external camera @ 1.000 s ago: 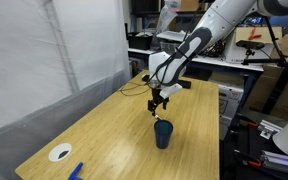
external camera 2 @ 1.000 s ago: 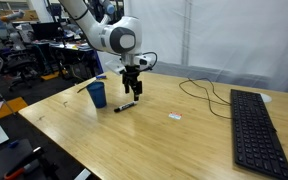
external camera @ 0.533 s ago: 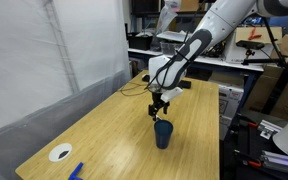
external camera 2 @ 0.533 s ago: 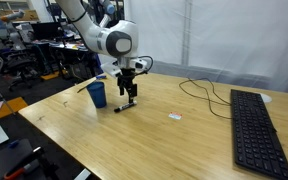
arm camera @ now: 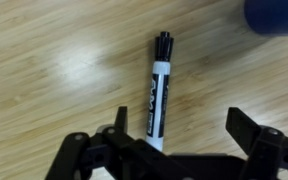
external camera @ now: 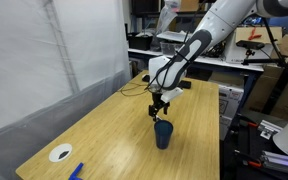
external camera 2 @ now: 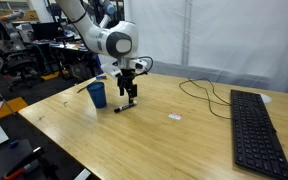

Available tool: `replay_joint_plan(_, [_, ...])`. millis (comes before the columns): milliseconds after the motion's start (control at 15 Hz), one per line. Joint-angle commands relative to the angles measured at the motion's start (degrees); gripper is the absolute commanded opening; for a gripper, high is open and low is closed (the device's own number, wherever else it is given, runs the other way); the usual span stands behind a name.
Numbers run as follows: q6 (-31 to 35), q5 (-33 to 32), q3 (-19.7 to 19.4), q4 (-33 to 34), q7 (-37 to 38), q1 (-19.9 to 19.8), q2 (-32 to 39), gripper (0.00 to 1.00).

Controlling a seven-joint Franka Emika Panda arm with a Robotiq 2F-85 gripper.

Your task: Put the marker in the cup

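A black-and-white marker (arm camera: 158, 95) lies flat on the wooden table; in an exterior view it shows as a short dark stick (external camera 2: 125, 106) below the gripper. The dark blue cup (external camera 2: 97, 94) stands upright beside it, also seen in an exterior view (external camera: 163, 133) and as a blue blur at the wrist view's top right corner (arm camera: 276, 14). My gripper (arm camera: 180, 130) is open and hovers just above the marker, which lies close to one finger (arm camera: 120, 125). In the exterior views the gripper (external camera 2: 131, 94) (external camera: 160, 104) hangs next to the cup.
A black keyboard (external camera 2: 253, 122) lies on the table with a cable (external camera 2: 206, 92) behind it. A small white scrap (external camera 2: 174, 117) lies mid-table. A flat white disc (external camera: 60, 153) and a blue object (external camera: 76, 170) lie near a table corner. Desks and chairs stand beyond.
The gripper moved a little toward the cup between one second and half a second ago; since then nothing has visibly changed.
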Motion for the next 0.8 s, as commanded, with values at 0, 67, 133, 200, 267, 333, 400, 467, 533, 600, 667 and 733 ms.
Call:
replay_joint_plan(0, [-0.45,0.2,-0.03,0.66,-0.42,0.0,0.55,1.0])
replay_joint_plan(67, [-0.18,0.16,-0.12,0.73,-0.41,-0.01,0.83,1.0])
replay_joint_plan(133, [0.1,0.17,-0.23,0.82,-0.28,-0.02,1.1,1.0])
replay_joint_plan(200, [1.05,0.13,-0.41,0.59,-0.23,-0.02,1.23,1.0])
replay_joint_plan(267, [1.66,0.08,-0.59,0.52,-0.17,-0.01,1.37,1.0])
replay_joint_plan(333, [2.69,-0.03,-0.93,0.29,0.18,0.13,1.45,1.0])
replay_joint_plan(400, [3.5,0.08,-0.96,0.16,-0.07,-0.05,1.57,1.0])
replay_joint_plan(467, [4.61,0.15,-1.12,-0.02,0.0,-0.07,1.73,1.0])
replay_joint_plan(533, [5.83,0.12,-1.27,-0.16,0.1,0.0,2.06,1.0])
replay_joint_plan(600, [6.44,0.05,-1.42,0.04,0.25,0.09,2.45,1.0])
replay_joint_plan(667, [7.42,0.06,-1.48,0.02,0.4,0.19,2.83,1.0])
replay_joint_plan(733, [7.99,-0.02,-1.64,0.06,0.69,0.36,3.13,1.0])
